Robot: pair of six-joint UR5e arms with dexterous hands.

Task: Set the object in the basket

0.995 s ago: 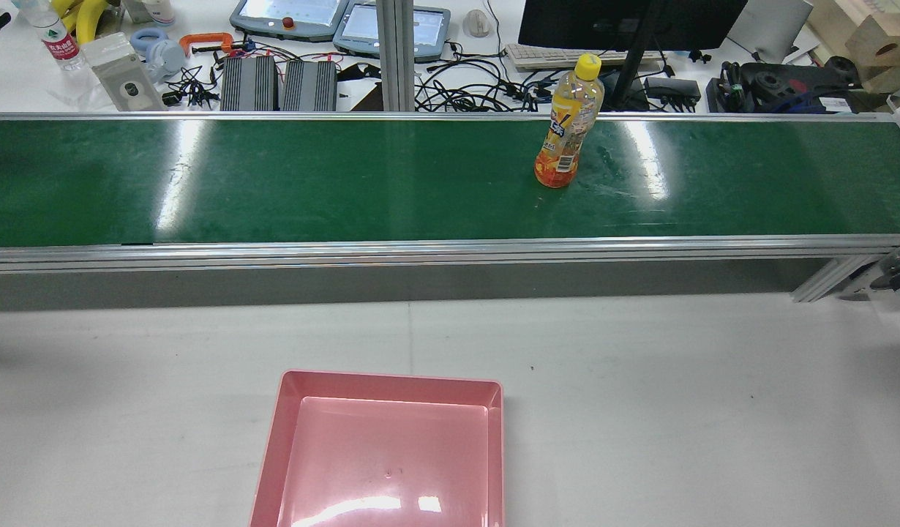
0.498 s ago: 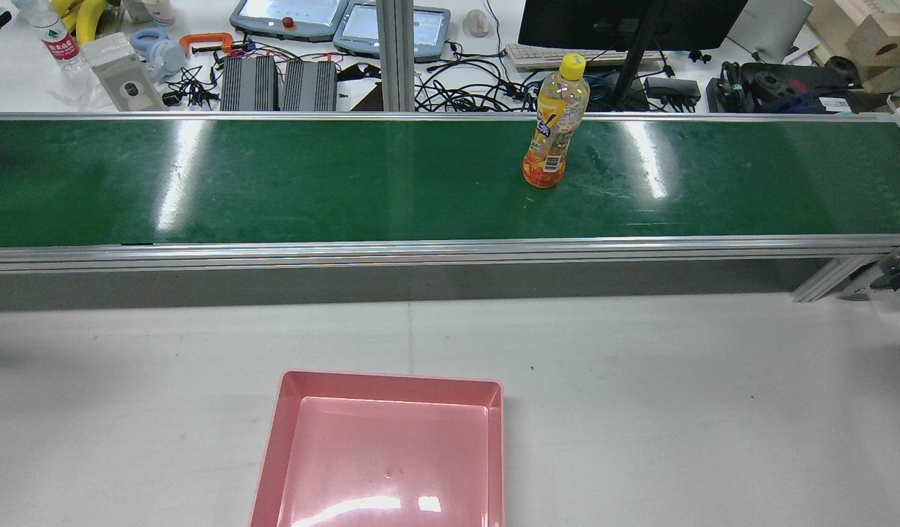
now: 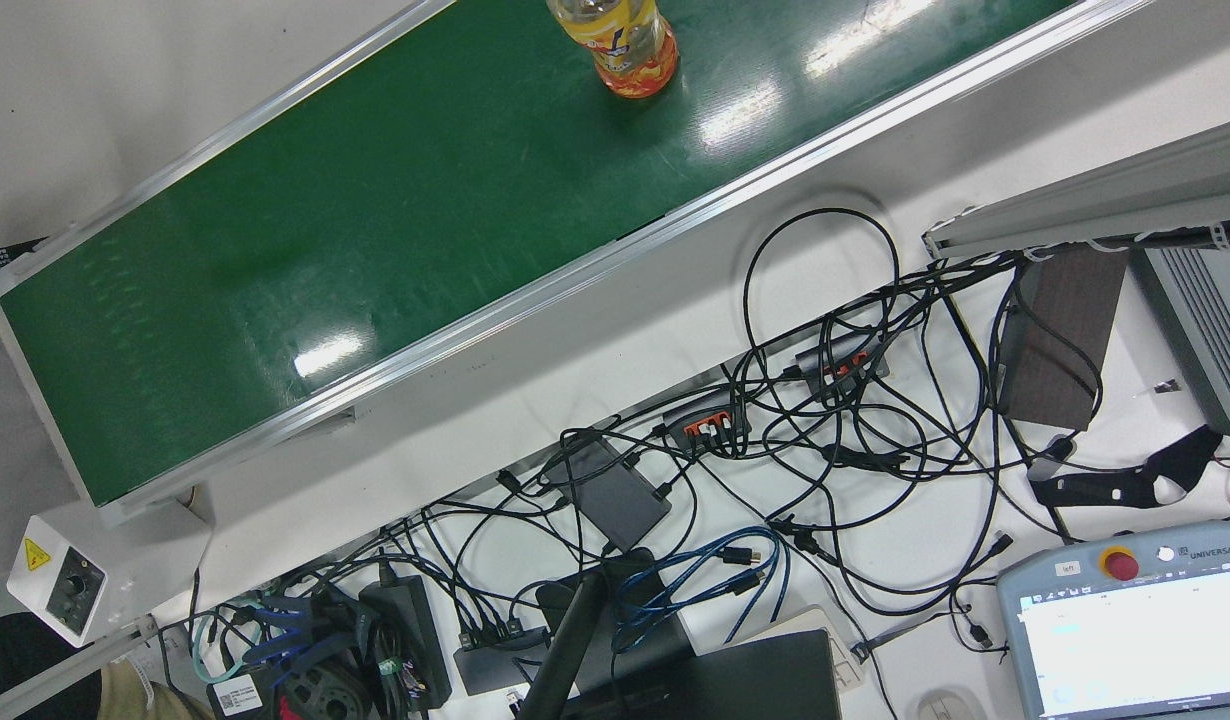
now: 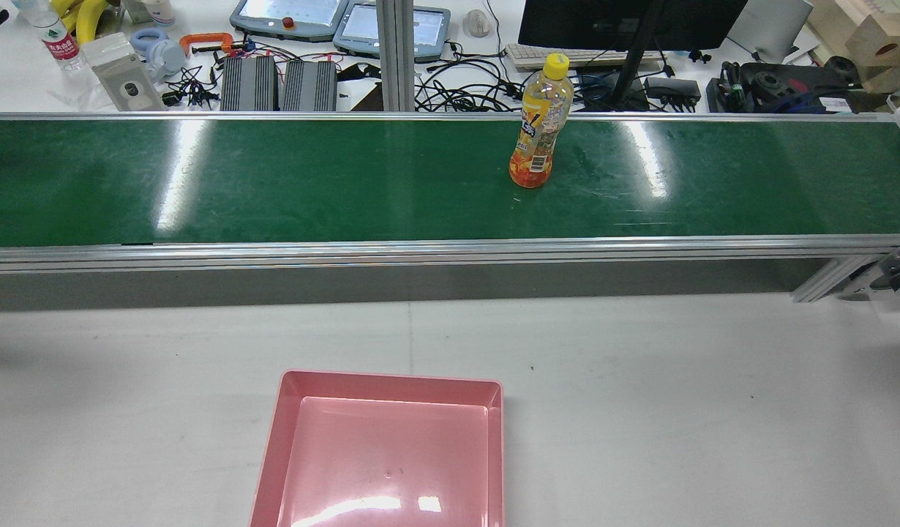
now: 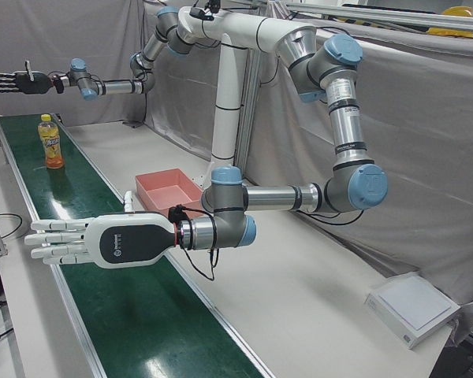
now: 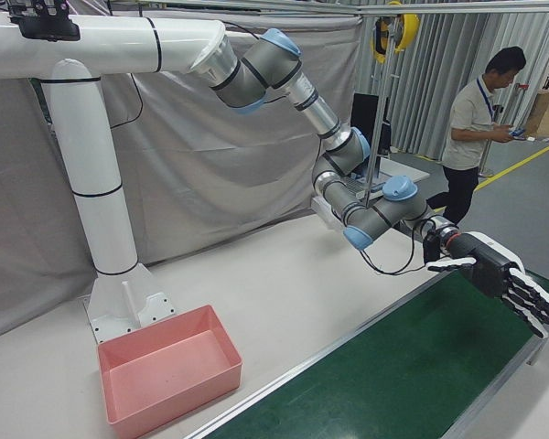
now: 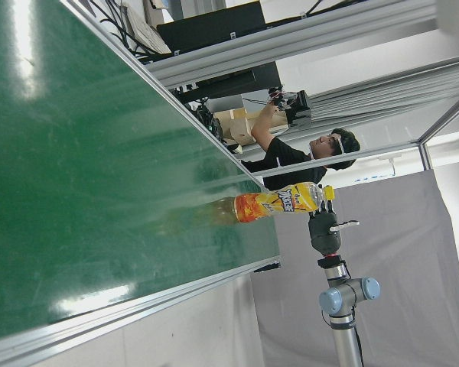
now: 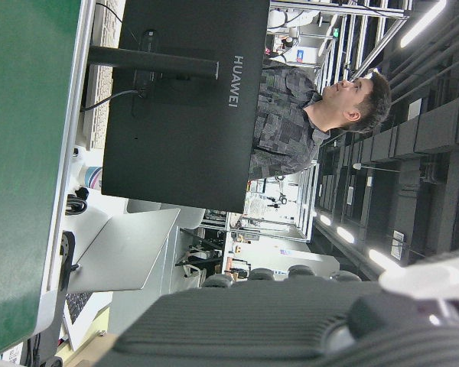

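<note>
The picture lay on its side; a strip of green belt (image 8: 19, 153) ran down the left edge; a big black HUAWEI screen (image 8: 180, 107) stood beside it; a man (image 8: 314, 115) in a patterned shirt was behind the screen; part of the right hand (image 8: 291, 325) filled the bottom.

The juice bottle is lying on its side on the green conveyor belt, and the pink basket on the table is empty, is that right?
Not quite: the juice bottle stands upright on the green conveyor belt, as the rear view shows. The pink basket on the table is indeed empty.
</note>
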